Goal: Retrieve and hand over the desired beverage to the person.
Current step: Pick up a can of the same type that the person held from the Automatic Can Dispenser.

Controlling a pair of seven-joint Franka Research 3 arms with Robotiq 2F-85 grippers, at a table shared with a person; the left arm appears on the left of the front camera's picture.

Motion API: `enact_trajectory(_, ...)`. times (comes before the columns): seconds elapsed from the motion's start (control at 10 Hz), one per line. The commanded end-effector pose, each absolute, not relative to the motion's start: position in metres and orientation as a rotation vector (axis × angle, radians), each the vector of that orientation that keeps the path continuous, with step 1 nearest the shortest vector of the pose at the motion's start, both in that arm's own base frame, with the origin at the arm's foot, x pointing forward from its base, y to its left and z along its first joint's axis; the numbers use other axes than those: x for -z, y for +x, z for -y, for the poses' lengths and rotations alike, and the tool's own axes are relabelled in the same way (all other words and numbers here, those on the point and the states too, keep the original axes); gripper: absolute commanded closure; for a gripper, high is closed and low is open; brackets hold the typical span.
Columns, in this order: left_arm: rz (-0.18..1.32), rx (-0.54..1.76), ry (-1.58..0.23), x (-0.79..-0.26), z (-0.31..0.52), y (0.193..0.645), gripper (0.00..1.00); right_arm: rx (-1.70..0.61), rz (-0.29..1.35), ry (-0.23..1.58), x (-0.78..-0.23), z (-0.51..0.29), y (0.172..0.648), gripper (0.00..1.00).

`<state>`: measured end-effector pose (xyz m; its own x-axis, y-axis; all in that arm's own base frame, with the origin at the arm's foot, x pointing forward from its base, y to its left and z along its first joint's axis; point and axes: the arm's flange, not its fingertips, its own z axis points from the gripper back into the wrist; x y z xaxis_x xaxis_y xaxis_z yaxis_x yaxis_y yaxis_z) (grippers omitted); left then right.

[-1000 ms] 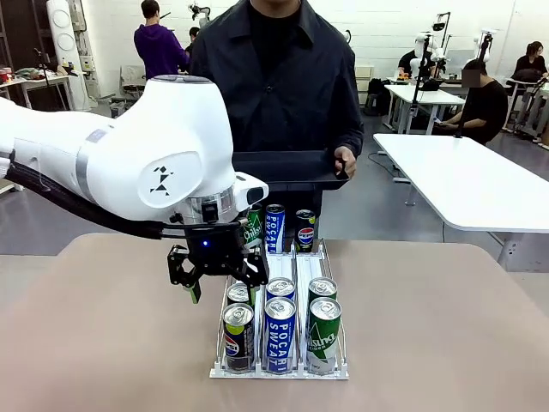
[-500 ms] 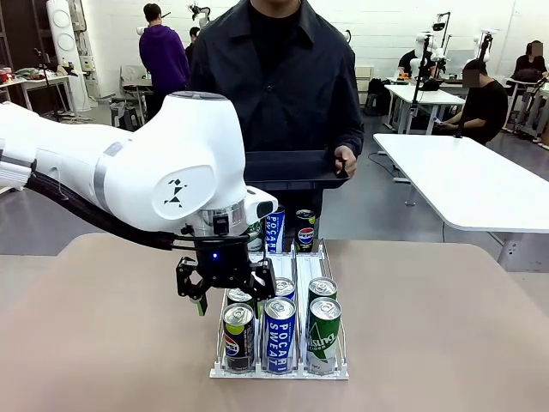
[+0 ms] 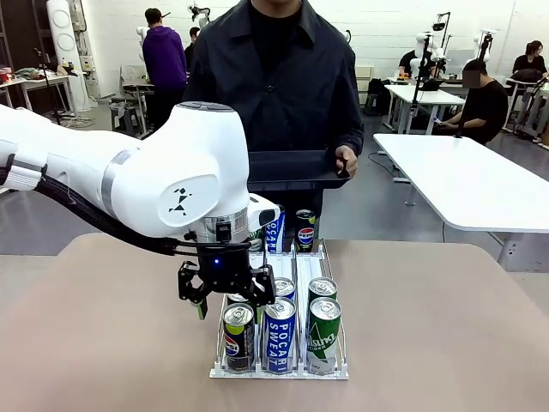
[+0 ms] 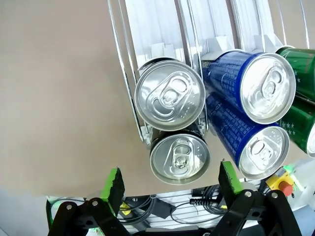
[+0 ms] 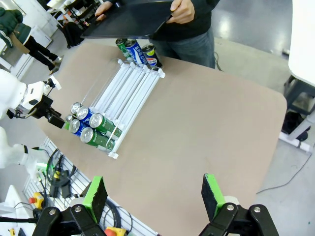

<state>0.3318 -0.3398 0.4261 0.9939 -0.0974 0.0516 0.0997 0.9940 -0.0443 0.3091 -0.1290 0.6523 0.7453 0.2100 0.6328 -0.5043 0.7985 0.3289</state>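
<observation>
Since a second ago the left gripper has come nearer the rack and lower. Its claw is spread, empty, with the front Pepsi can just below it. Reaching seems the step in hand; next it should descend around that can and close. Beyond the claw, the person holds a black tray.

Lighting bright and even from overhead, shadows faint, focus sharp; can lids just beyond the left gripper show soft glare, and wrist-view edges bow from wide-angle distortion.
</observation>
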Motion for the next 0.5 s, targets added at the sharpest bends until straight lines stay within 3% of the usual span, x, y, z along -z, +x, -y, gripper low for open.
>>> enact_trajectory(0.0, 0.089, 0.071, -0.045, -0.42, 0.348, 0.335, 0.0, -0.427, 0.626, 0.547, -0.652, 0.129, 0.311, 0.0)
enact_trajectory(0.4, 0.098, 0.058, -0.024, -0.408, 0.349, 0.344, 0.0, -0.427, 0.626, 0.547, -0.652, 0.129, 0.311, 0.0)
